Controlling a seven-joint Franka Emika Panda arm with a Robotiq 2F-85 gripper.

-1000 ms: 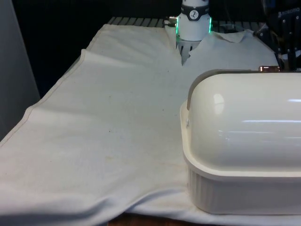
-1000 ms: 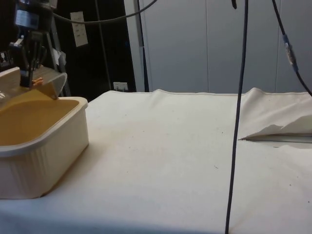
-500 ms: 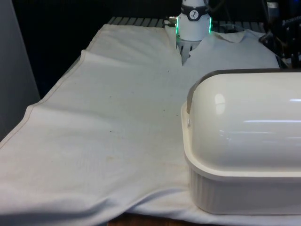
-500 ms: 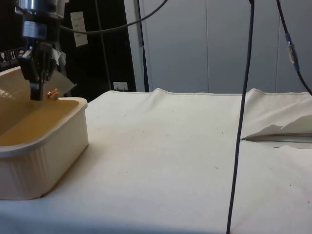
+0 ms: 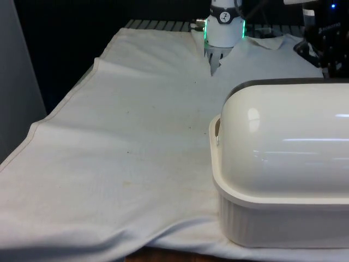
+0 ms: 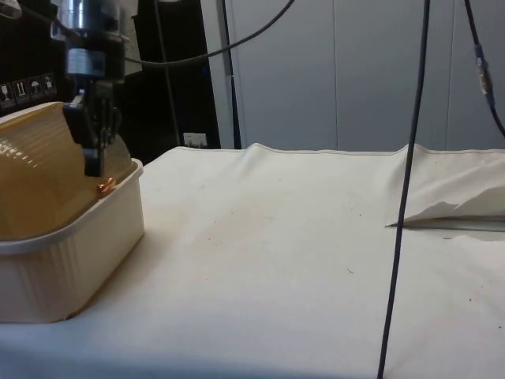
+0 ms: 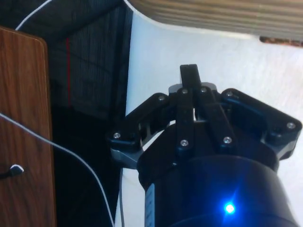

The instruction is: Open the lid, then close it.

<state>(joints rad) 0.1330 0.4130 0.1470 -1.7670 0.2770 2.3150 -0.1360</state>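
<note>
We have the lid [image 6: 39, 178] nearly down over the bread box [image 6: 71, 260] on the counter [image 5: 125, 153], the gripper [image 6: 93, 162] just above its copper knob [image 6: 105, 186], jaws pressed together on nothing, and pushing lower could jam them against the box's rim.

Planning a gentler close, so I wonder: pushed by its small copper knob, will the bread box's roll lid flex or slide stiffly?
The lid looks smooth and solid, so it probably slides stiffly. The knob is small and shiny, so the gripper may slip off. The bread box looks broad and unlikely to tip.
</note>
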